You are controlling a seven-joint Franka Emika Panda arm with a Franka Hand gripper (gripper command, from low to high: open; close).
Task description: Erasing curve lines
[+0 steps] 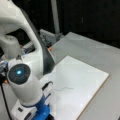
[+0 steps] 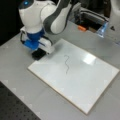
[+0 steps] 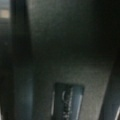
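The curve lines are one thin dark wavy stroke (image 2: 66, 64) near the middle of the white board (image 2: 85, 82), intact in both front views (image 1: 63, 88). My gripper (image 2: 39, 51) hangs over the board's upper left edge, open above the black eraser block (image 2: 38, 54). The block sits at that edge, well to the left of the stroke and apart from it. The wrist view is filled by the dark eraser (image 3: 67, 50) close up. In a front view the blue and white hand (image 1: 42, 110) is low at the bottom, left of the stroke (image 1: 63, 88).
The board lies on a grey table (image 2: 15, 67). A small orange object (image 2: 81, 28) and a metal box (image 2: 92, 17) sit behind the board. A dark perforated surface (image 2: 15, 107) borders the table at a front view's bottom left.
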